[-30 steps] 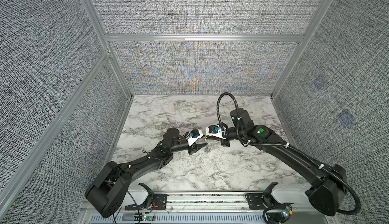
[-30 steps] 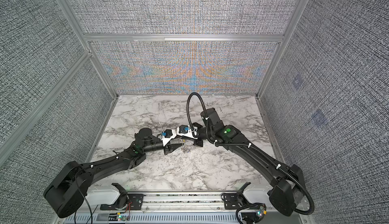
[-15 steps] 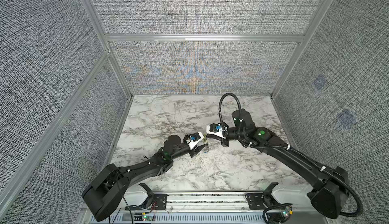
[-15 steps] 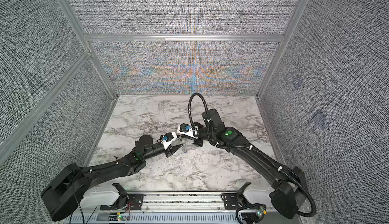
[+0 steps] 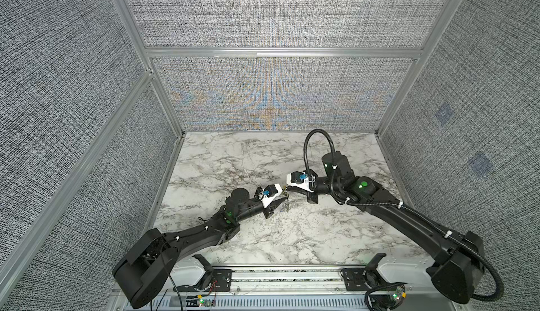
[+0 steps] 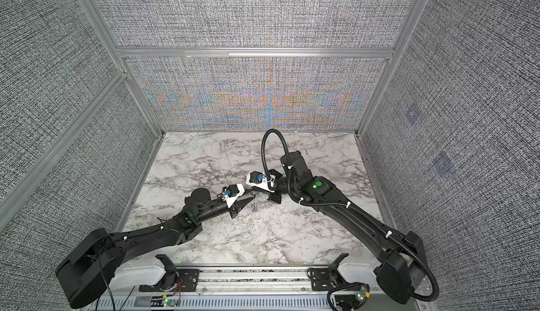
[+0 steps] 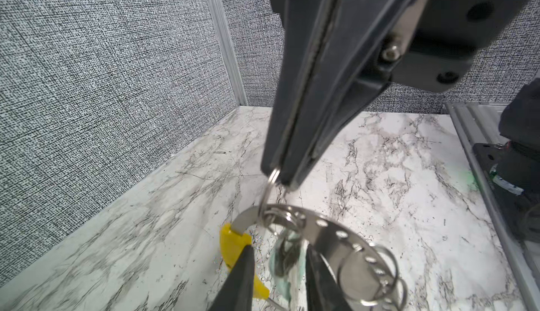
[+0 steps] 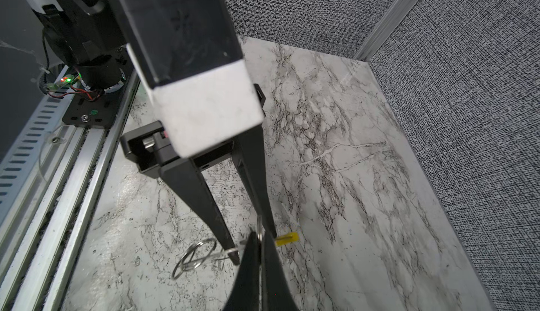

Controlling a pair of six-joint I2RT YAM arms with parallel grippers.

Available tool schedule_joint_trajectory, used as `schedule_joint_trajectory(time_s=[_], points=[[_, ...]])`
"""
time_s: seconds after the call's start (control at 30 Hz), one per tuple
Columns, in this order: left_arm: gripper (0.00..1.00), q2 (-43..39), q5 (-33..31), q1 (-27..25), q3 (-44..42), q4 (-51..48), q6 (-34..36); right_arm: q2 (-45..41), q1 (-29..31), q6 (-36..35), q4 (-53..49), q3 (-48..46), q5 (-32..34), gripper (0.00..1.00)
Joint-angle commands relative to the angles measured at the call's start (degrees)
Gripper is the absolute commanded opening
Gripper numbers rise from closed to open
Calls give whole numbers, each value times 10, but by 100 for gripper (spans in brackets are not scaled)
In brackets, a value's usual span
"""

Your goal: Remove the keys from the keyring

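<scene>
At the middle of the marble table [image 5: 292, 236], in both top views, the left gripper [image 5: 281, 202] and right gripper [image 5: 287, 195] meet tip to tip, with the keyring [image 5: 287, 205] hanging edge-on between them.

Left wrist view: the right gripper's jaws are pressed together on a small split ring [image 7: 271, 185], which is threaded through the perforated band of the keyring [image 7: 321, 230]. The yellow sleeve [image 7: 233, 245] touches one left finger [image 7: 241, 277]. The left jaws stand narrowly apart around what appears to be a blurred, pale bluish key [image 7: 285, 268]; whether they pinch it cannot be told.

Right wrist view: the right jaws are closed. The yellow sleeve [image 8: 287, 238] shows just beside them, and further rings [image 8: 195, 255] show near one left finger.
</scene>
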Motion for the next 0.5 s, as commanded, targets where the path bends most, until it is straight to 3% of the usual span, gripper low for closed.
schedule_joint_trajectory(time_s=[0.0,0.2,0.47], points=[[24,-5,20,0,-2,21,6,-3,1,-8,8,-2,-1,0],[12,-8,32,0,-3,16,11,-6,1,-17,0,-2,7,0],[10,-7,37,0,0,11,13,-10,1,-20,-1,-4,11,0]])
